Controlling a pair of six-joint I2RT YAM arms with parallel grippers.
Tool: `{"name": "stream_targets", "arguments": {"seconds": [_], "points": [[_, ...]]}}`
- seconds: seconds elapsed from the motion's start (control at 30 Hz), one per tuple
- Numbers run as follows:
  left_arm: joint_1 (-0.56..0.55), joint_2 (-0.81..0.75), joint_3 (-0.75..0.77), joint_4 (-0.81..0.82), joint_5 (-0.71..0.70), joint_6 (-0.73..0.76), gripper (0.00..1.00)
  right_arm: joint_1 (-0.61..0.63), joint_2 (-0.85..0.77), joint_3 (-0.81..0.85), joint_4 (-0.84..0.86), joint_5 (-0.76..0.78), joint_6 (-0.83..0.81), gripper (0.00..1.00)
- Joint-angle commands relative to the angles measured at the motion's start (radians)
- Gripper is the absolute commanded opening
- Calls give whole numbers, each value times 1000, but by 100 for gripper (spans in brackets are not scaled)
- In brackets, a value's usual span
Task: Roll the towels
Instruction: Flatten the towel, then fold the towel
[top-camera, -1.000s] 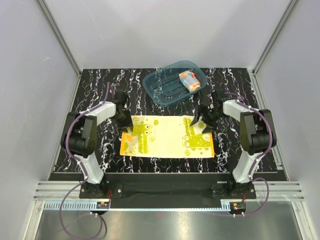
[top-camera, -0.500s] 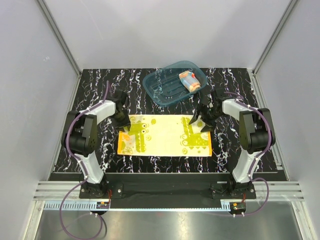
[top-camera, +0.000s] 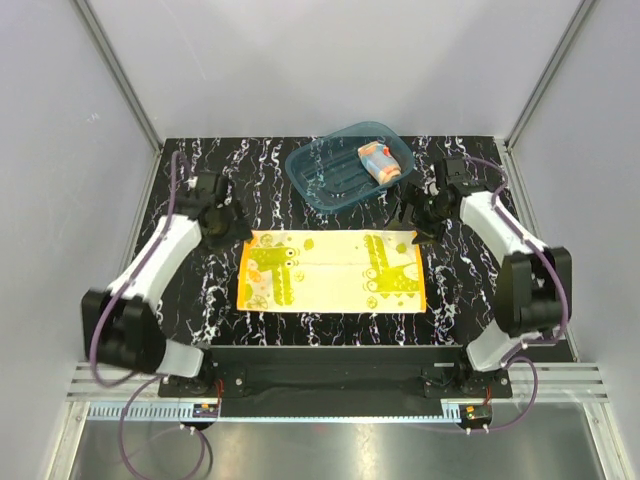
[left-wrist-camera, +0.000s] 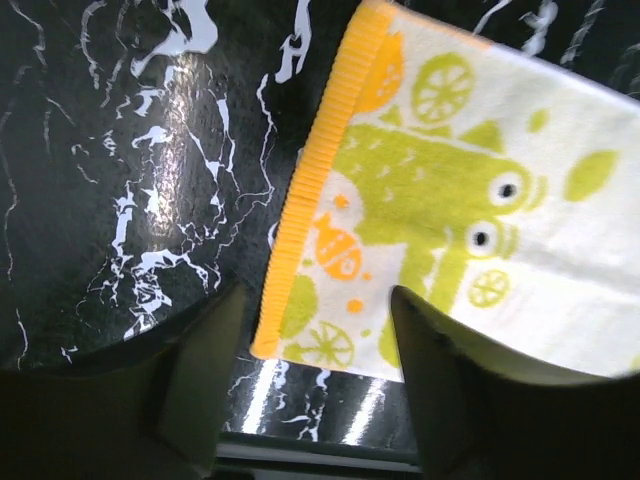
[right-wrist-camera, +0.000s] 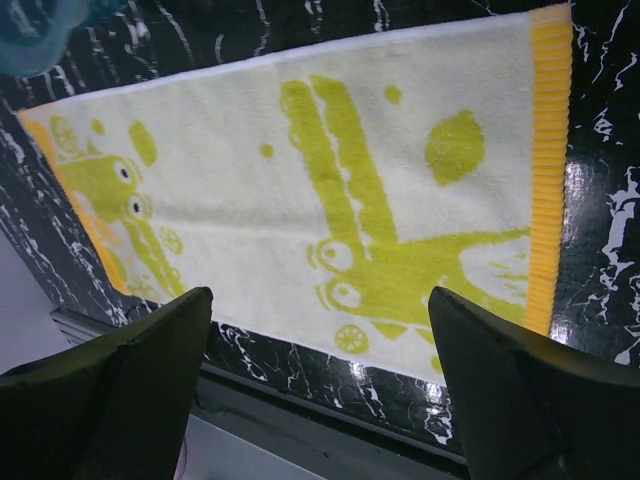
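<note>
A bright yellow towel (top-camera: 330, 272) with green shapes and orange end bands lies spread flat on the black marbled table (top-camera: 200, 300). My left gripper (top-camera: 224, 222) hovers open just off its far left corner. In the left wrist view the left gripper (left-wrist-camera: 318, 300) has nothing between its fingers, and the towel's orange band (left-wrist-camera: 310, 190) lies below. My right gripper (top-camera: 417, 213) is open above the far right corner. The right gripper (right-wrist-camera: 318, 300) stands wide and empty over the towel (right-wrist-camera: 300, 180). A second towel (top-camera: 379, 162), light blue with orange dots, lies rolled in the tub.
The teal translucent tub (top-camera: 320, 175) sits at the back centre of the table, just beyond the spread towel and close to the right gripper. The table's near edge (right-wrist-camera: 330, 400) runs just below the towel. Grey walls enclose the workspace.
Both grippers have opened wider and drawn away from the towel's far corners toward the back. The left arm's elbow swung out to the left. The towel now lies flat and free.
</note>
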Motion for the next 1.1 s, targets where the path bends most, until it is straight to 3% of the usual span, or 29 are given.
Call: {"name": "stream_targets", "arguments": {"seconds": [0.0, 0.1, 0.17, 0.33, 0.5, 0.73, 1.07], "points": [[1, -221, -7, -18, -18, -16, 99, 20, -136, 47, -52, 4, -18, 97], [2, -402, -80, 95, -29, 14, 99, 43, -264, 23, -12, 45, 1, 97], [10, -466, -170, 231, -27, 22, 99, 66, -416, -70, 104, 78, 50, 100], [39, -517, -260, 379, 8, 30, 99, 71, -697, -284, 376, 119, 146, 100], [54, -579, -417, 534, 130, -38, 99, 68, -806, -422, 471, 75, 185, 100], [77, -547, -461, 423, 210, -114, 99, 69, -770, -415, 353, 43, 209, 100], [74, -546, -617, 255, 147, -248, 99, 69, -739, -424, 315, 20, 150, 100]]}}
